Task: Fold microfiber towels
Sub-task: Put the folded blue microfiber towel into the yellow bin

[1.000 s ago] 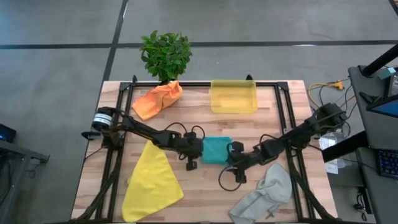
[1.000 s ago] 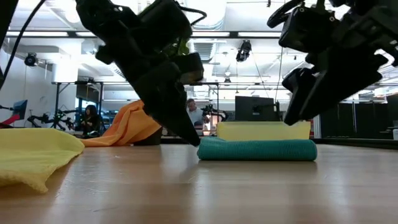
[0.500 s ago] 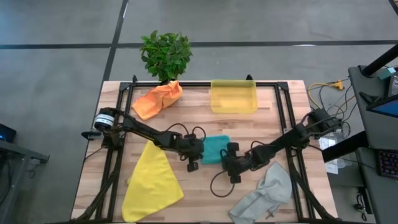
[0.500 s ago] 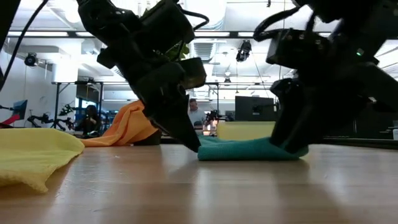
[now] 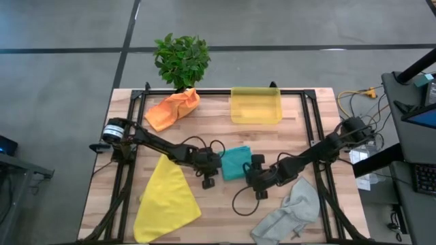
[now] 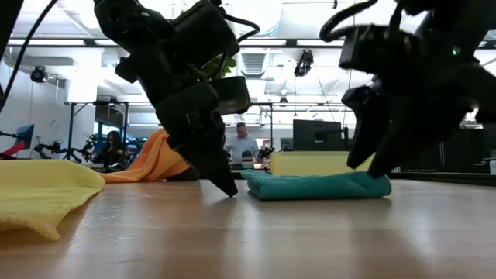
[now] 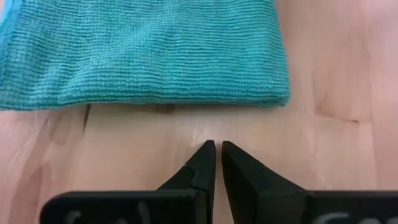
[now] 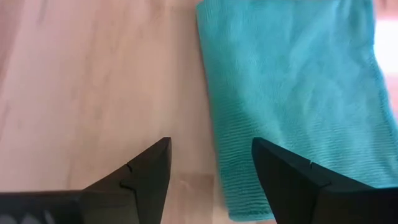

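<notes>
Reaching in from the table's left edge, the left arm stretches low across the wood toward the middle, its left gripper tipped down to the board just left of the teal towel, fingers pressed together with nothing between them; the left wrist view shows the pointed black fingertips a little apart from the towel's folded edge. Left of that arm, the yellow towel lies spread flat in a rough triangle at the near left, soft and slightly rumpled, while the orange towel sits bunched in a heap at the far left, beside a leafy potted plant. At the centre the teal towel is a compact, ribbed, folded rectangle lying flat on the pale wooden table. Beyond it, at the far edge, stands a translucent yellow bin, rigid and square-cornered. The right arm slants in from the right edge, its right gripper angled down at the teal towel's right side, fingers spread apart over the towel's edge. At the near right the light grey towel lies crumpled.
</notes>
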Tool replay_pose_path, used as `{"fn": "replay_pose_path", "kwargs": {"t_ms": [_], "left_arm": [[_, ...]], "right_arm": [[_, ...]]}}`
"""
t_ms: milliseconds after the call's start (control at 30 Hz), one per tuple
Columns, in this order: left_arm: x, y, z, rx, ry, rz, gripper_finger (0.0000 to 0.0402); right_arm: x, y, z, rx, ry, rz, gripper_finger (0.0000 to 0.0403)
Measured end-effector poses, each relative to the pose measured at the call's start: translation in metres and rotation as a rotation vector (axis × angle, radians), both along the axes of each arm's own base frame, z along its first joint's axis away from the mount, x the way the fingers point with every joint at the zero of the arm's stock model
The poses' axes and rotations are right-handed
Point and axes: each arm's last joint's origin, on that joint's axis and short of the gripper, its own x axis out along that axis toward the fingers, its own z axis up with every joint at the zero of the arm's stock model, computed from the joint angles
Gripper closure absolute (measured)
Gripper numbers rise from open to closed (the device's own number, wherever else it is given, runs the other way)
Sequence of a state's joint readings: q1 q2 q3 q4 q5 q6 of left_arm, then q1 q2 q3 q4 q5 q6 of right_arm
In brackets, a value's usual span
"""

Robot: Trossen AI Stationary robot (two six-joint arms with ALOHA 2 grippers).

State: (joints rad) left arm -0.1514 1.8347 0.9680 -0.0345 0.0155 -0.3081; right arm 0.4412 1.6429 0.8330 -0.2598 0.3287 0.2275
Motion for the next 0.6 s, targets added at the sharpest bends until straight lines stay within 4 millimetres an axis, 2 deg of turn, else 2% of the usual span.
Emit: {"fn": "replay_pose_path", "kwargs": {"t_ms": [133, 400, 600], "left_arm": [[-0.001, -0.003, 0.0, -0.001, -0.001, -0.008, 0.0387], [0.006, -0.02, 0.013, -0.015, -0.074, -0.052, 0.0387], [0.016, -0.041, 0.033, 0.021, -0.156, -0.141, 0.0387]], "right_arm": [[-0.001, -0.001, 0.005, -0.012, -0.019, 0.004, 0.0184], [-0.001, -0.003, -0.022, -0.066, 0.085, 0.027, 0.0184], [0.0, -0.006, -0.03, -0.079, 0.109, 0.01, 0.0187]]}}
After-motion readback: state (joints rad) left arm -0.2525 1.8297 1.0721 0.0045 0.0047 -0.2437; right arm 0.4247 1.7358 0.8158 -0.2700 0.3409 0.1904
